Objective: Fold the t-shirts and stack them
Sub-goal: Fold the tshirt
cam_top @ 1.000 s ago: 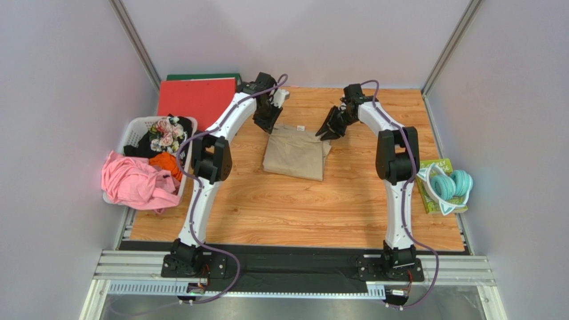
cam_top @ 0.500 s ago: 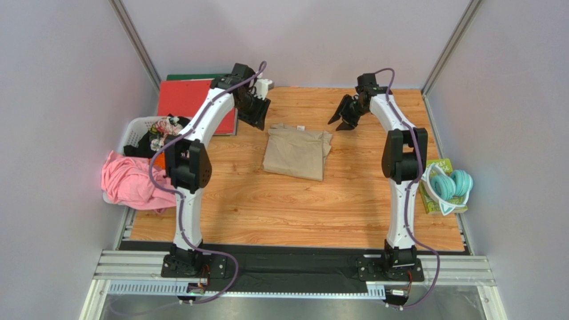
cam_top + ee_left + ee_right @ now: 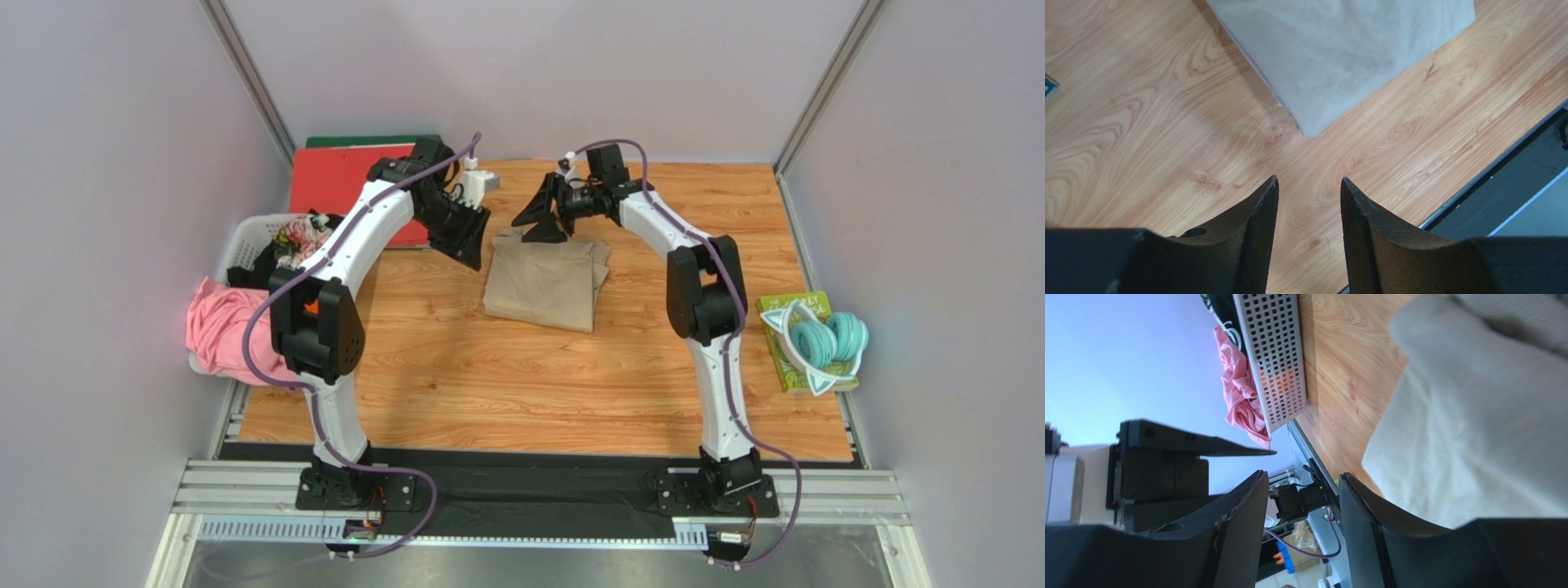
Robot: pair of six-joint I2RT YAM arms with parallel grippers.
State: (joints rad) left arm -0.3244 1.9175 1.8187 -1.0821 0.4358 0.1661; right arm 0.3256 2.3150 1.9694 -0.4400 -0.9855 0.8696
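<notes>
I see the tan t-shirt (image 3: 543, 284) lying folded into a rough rectangle on the wooden worktop (image 3: 552, 380), a little beyond its middle and between my two arms. Its far edge is bunched into a few loose folds, and the near edge lies flat and straight. No other shirt is on the worktop.

The left hand (image 3: 466, 245) hangs just off the shirt's far left corner, over bare wood. In its wrist view the fingers are spread with only wood grain between them, and a corner of the cloth lies ahead of the tips, not touched.

The right hand (image 3: 541, 221) hovers at the shirt's far edge, turned on its side and pointing toward the left arm. Its fingers are parted too, gripping nothing, and the cloth fills the side of its wrist view.

At the left edge a white perforated laundry basket (image 3: 252, 251) holds mixed clothes, and a pink garment (image 3: 239, 331) spills over its near rim. A red folder (image 3: 356, 184) lies at the far left corner. Teal headphones (image 3: 824, 341) rest at the right edge.
</notes>
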